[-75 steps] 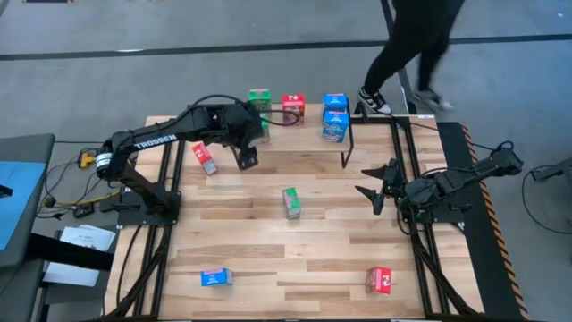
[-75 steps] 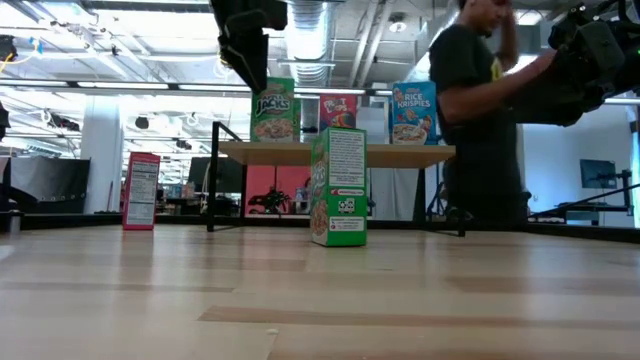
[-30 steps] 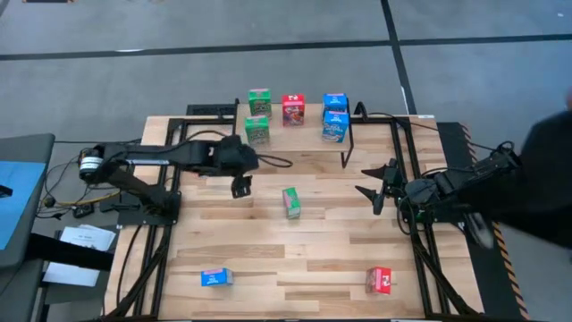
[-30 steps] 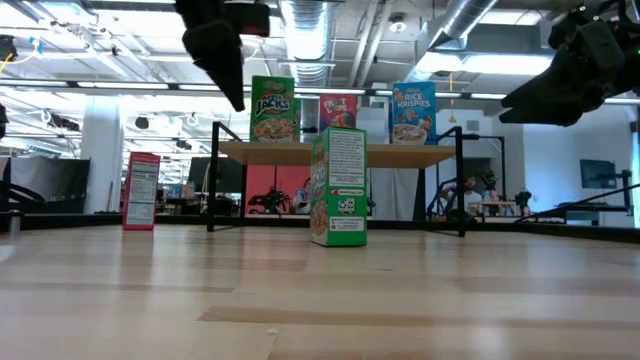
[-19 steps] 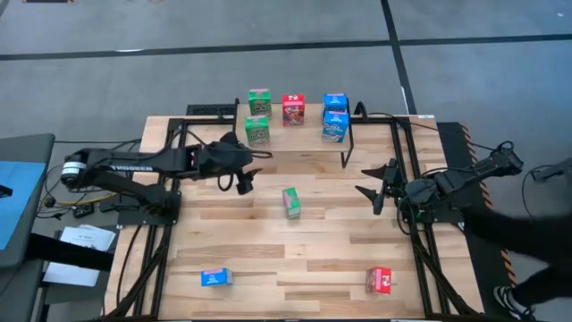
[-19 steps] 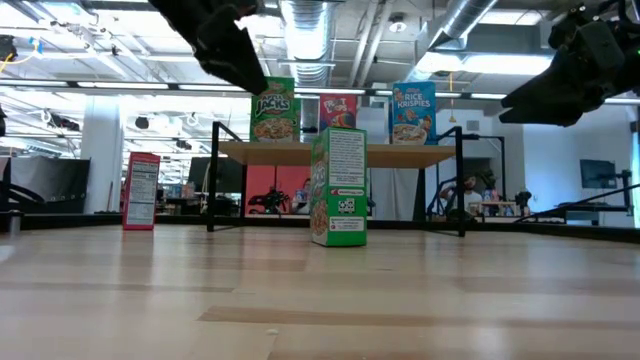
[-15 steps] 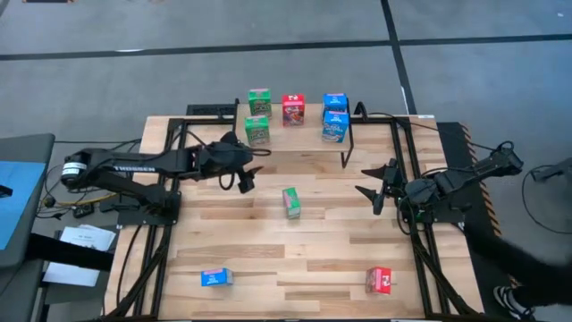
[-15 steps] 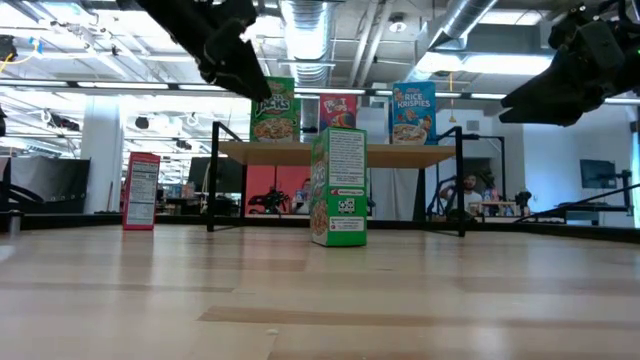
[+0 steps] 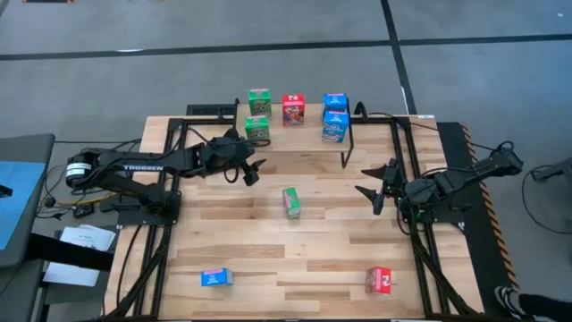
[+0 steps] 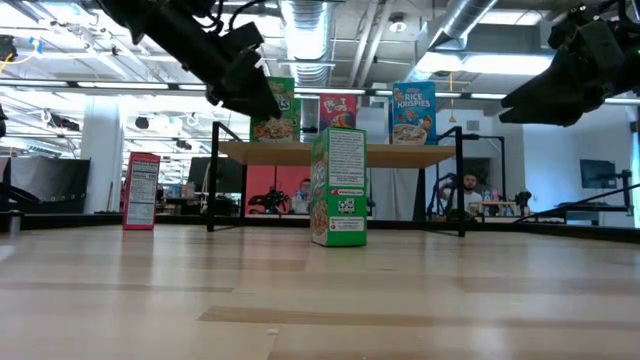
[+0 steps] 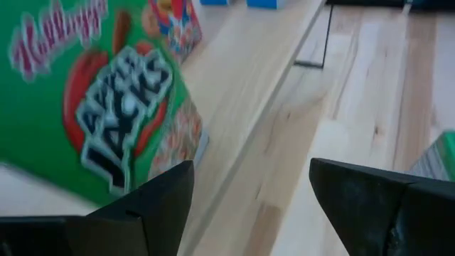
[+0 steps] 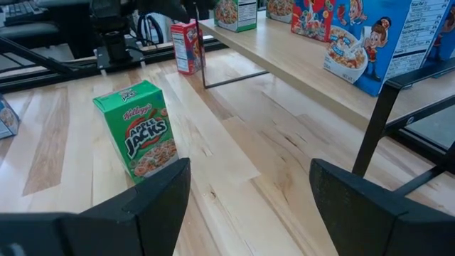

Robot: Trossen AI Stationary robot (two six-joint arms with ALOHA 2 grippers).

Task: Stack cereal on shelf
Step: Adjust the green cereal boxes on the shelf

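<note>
The shelf [image 9: 304, 134] stood along the far edge of the tabletop [image 9: 268, 246] and carried five cereal boxes: two green at its left end [image 9: 257, 130], one red in the middle [image 9: 293, 109], two blue at its right end [image 9: 335, 125]; a green box [image 9: 290, 202] stood upright near the middle of the tabletop, a blue box [image 9: 215, 277] lay near the near-left corner and a red box [image 9: 380, 280] near the near-right corner; another red box [image 10: 141, 190] stood by the left edge; the left claw [image 9: 251, 172] hovered just in front of the shelf's left end, its fingers parted and empty; the right claw [image 9: 373, 189] waited near the right edge, its fingers apart and holding nothing
</note>
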